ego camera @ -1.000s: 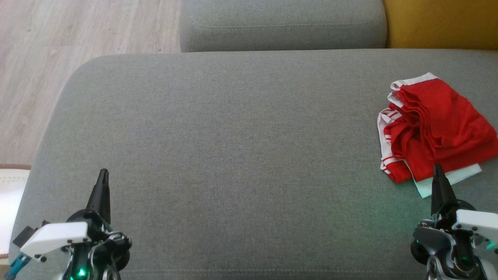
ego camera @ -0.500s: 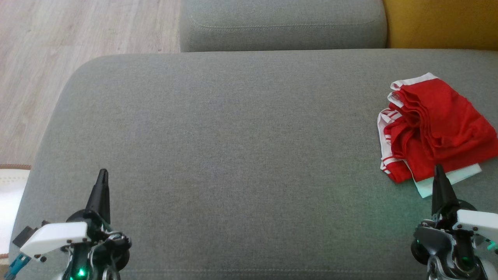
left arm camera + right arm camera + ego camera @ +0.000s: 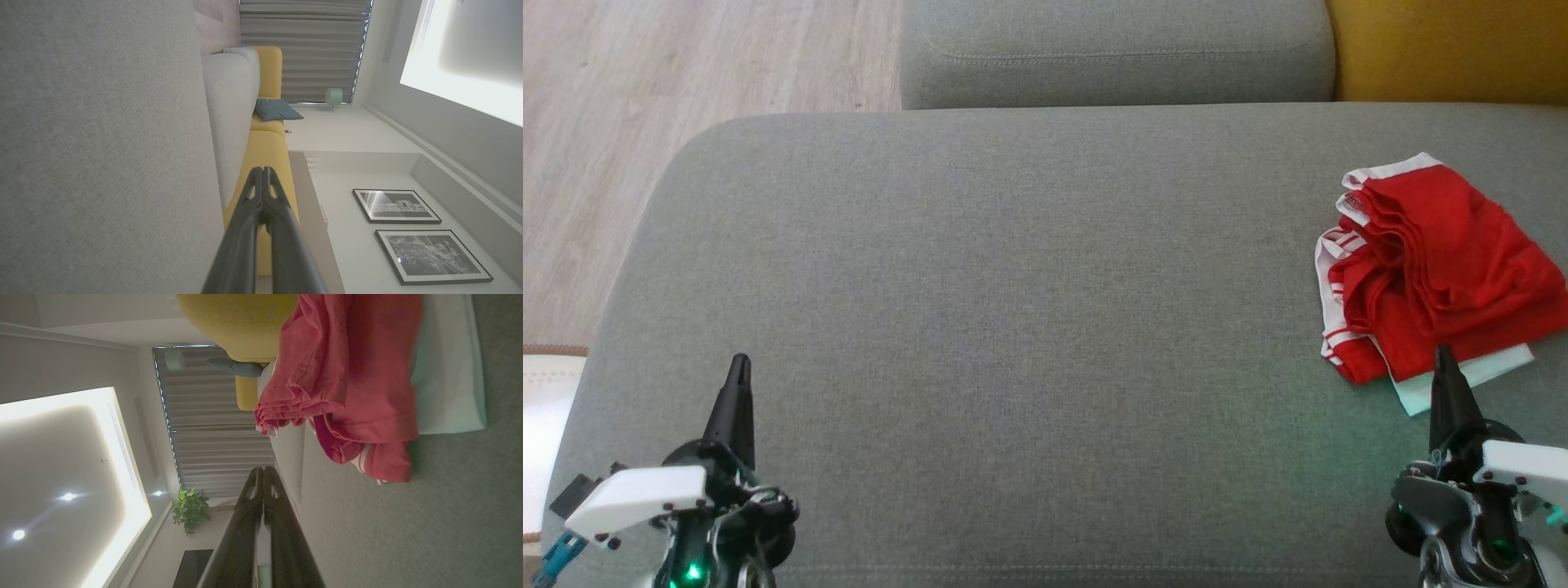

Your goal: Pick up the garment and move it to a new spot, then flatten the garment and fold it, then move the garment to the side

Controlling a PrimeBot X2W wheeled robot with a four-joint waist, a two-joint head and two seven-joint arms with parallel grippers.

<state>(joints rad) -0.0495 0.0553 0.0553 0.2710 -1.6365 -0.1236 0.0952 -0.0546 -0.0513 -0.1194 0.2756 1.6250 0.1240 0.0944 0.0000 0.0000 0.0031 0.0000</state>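
Garment [image 3: 1441, 261], red-and-white heap, on grey cushion [image 3: 1013, 327] near right hand [image 3: 1444, 353]

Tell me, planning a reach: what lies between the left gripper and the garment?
Bare grey cushion from the left gripper to the garment, in the head view.

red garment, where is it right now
In the head view the red garment lies on the grey sofa seat at the picture's right edge, just ahead of the right gripper, with the yellow cushion beyond it.
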